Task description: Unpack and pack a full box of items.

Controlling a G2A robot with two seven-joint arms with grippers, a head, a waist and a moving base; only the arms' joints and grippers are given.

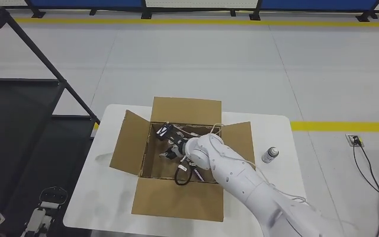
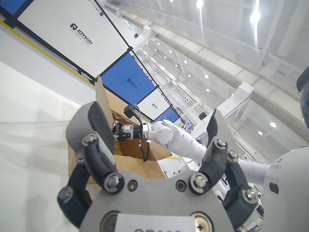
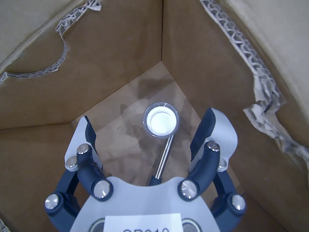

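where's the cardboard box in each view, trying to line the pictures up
Top view: the cardboard box sits at the centre with its flaps spread open.
Left wrist view: the box is seen from outside, low in the middle.
Right wrist view: the box's inner walls surround the camera, which looks into a corner.
Shared landmark: the right gripper, open inside the box.

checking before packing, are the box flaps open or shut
Open: the box has four flaps splayed outward; the right end effector is inside.
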